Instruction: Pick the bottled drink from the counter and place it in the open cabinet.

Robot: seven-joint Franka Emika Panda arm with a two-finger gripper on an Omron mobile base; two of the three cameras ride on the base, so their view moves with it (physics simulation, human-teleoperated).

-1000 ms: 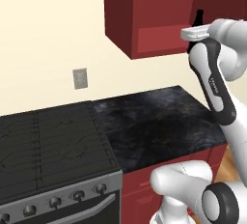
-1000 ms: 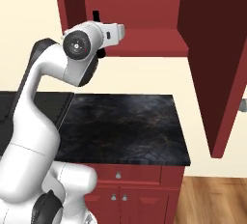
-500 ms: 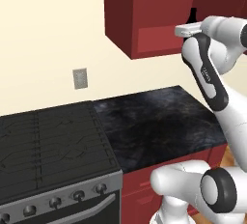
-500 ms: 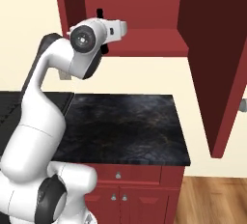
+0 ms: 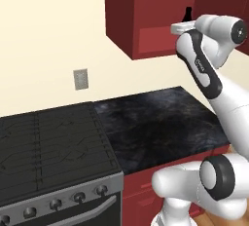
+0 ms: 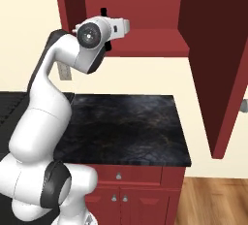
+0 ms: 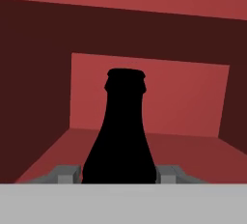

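Your gripper (image 7: 118,174) is clamped on the bottled drink (image 7: 120,131), grey fingers (image 7: 65,174) pressed to its body at 9 and 3 o'clock in the hand view. The bottle stands upright, neck pointing to 12, facing straight into the open cabinet (image 7: 149,97). From the left base view, you see its dark neck (image 5: 187,14) poking up at the cabinet mouth (image 5: 160,40), high above the black worktop (image 5: 155,122).

Base views flank arm, share counter (image 5: 160,122); hand view close.
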